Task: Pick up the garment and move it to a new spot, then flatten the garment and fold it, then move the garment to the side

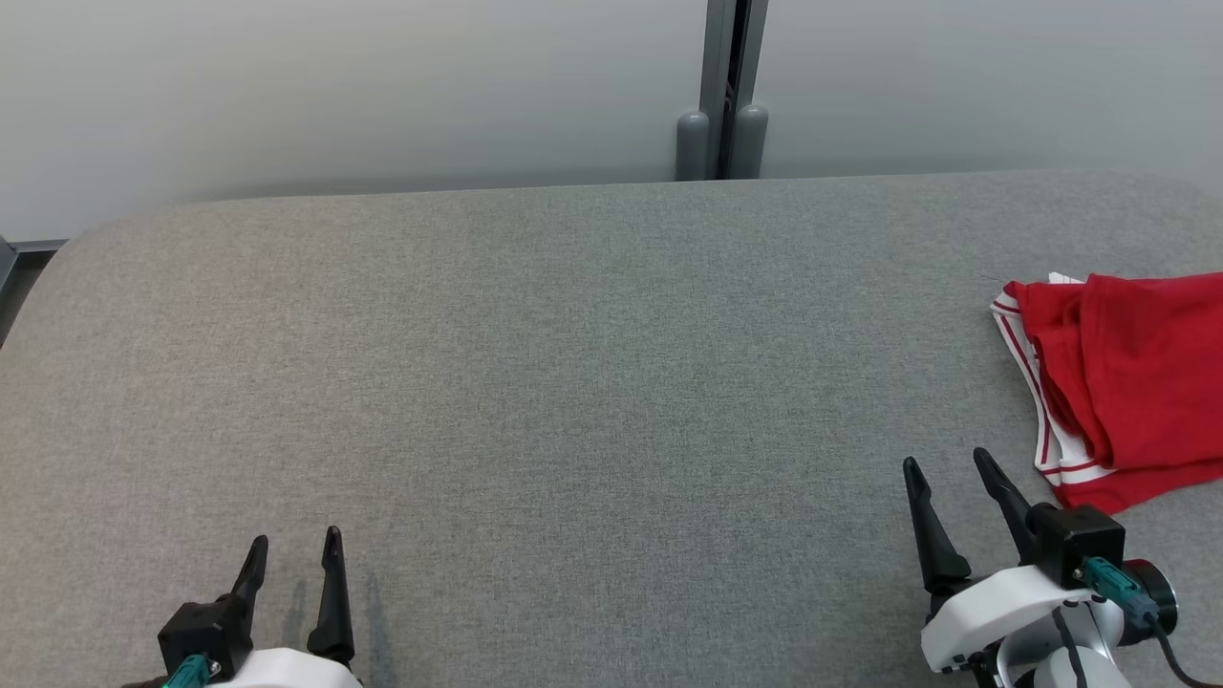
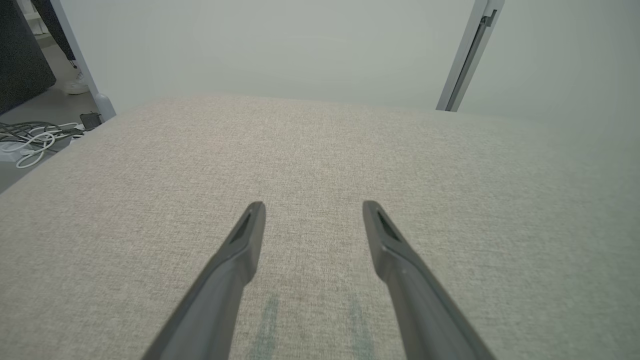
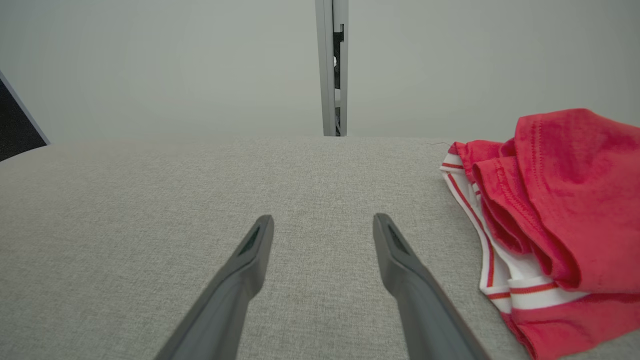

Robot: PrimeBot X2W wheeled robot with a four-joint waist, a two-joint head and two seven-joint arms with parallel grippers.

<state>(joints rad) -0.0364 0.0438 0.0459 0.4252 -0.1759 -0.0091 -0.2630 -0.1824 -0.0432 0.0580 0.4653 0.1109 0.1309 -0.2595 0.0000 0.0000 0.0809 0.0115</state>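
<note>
A red garment [image 1: 1132, 382] with a white, red-striped band lies folded at the right edge of the grey cloth-covered table [image 1: 573, 382]. In the right wrist view the garment [image 3: 560, 215] sits just right of my fingers. My right gripper [image 1: 946, 463] stands open near the table's front right, a short way left of the garment's near corner, with nothing between its fingers [image 3: 395, 245]. At the front left my left gripper [image 1: 294, 543] is open over bare cloth, far from the garment; its fingers [image 2: 247, 230] hold nothing.
A pale wall with a grey vertical post [image 1: 726, 91] runs behind the table. Cables [image 2: 30, 140] lie on the floor beyond the table's left edge. The garment runs past the head view's right edge.
</note>
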